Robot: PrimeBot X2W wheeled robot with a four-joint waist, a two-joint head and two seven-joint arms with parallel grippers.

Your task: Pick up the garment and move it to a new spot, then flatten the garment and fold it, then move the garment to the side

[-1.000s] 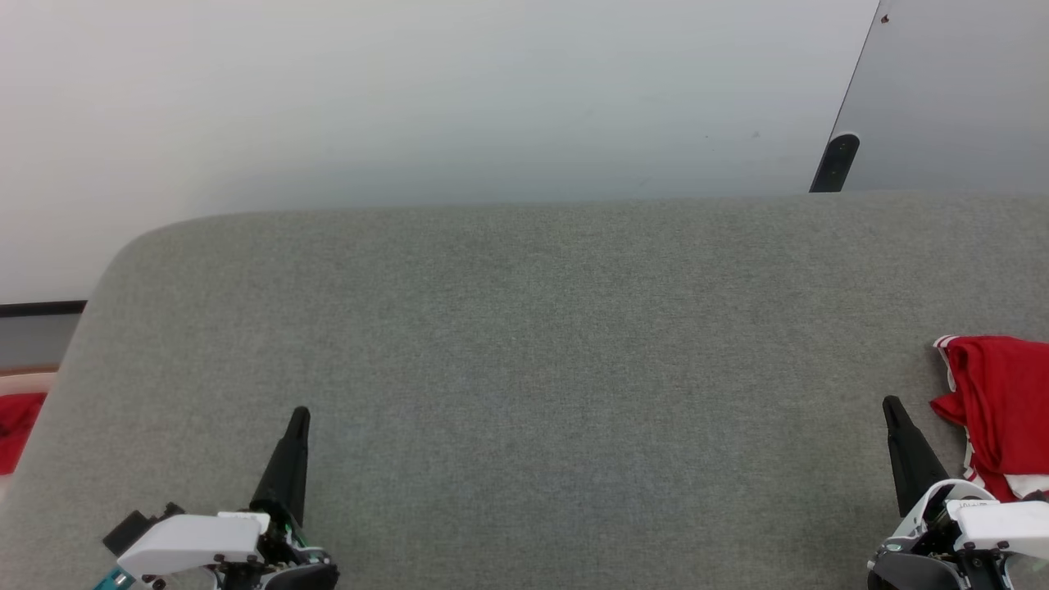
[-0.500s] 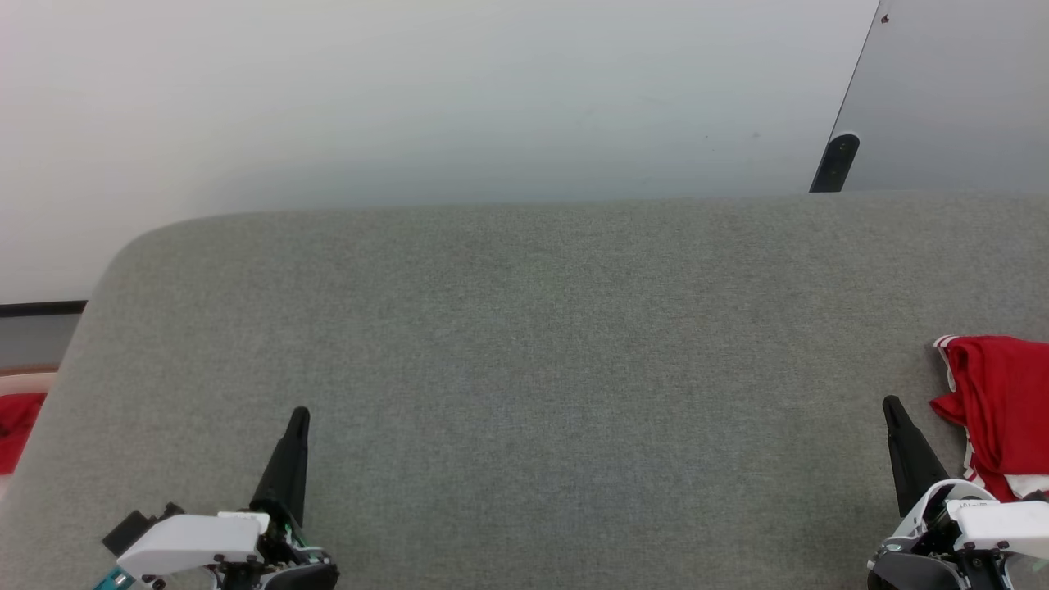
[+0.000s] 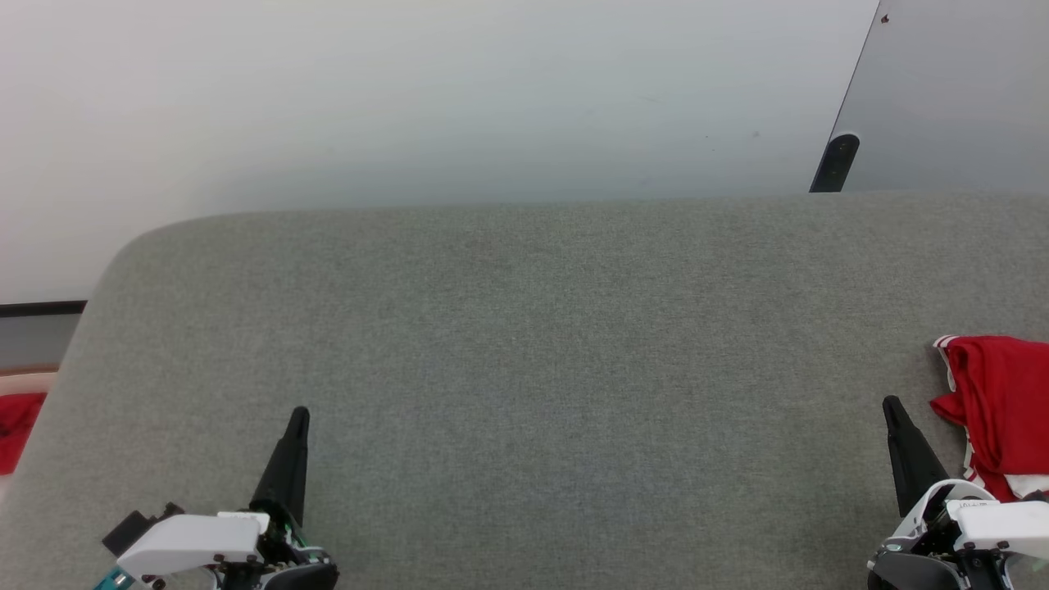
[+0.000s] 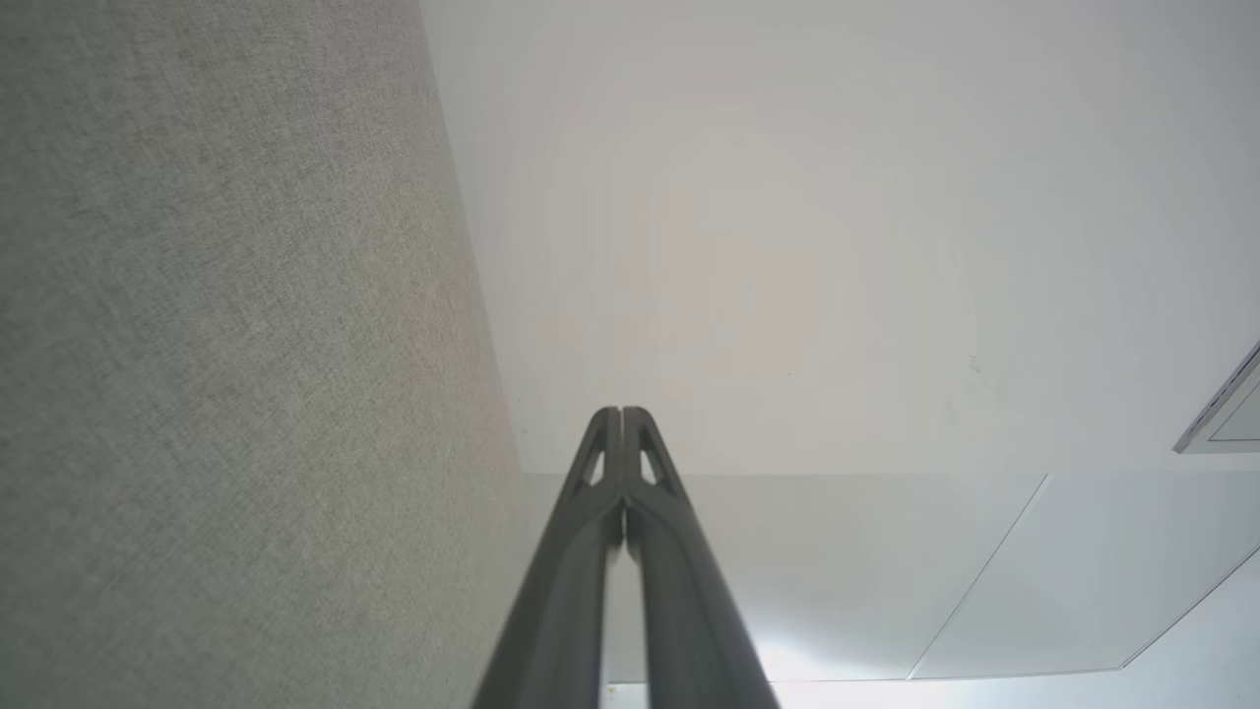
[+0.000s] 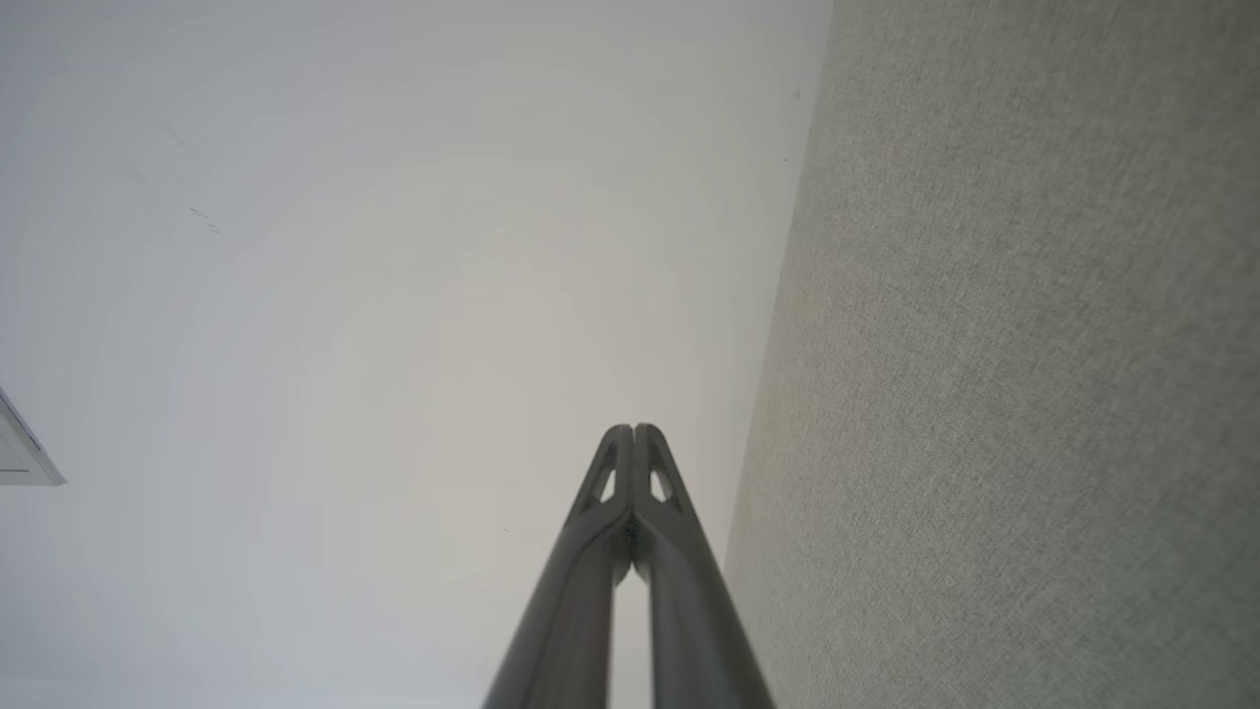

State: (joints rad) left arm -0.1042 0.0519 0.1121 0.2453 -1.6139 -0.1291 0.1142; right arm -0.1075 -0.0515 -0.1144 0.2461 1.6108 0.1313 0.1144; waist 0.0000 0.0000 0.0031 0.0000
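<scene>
Left pincer [image 3: 299,414] and right pincer [image 3: 891,406] are pinched together, empty. The garment [image 3: 1000,406] lies folded at the counter's [image 3: 524,369] right edge (partly out of frame). A careless reach might shove it off, or take the red lump [image 3: 18,430] past the counter's left edge.

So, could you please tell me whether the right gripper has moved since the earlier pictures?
No. The right gripper lies at the same spot beside the garment on the grey table.
</scene>
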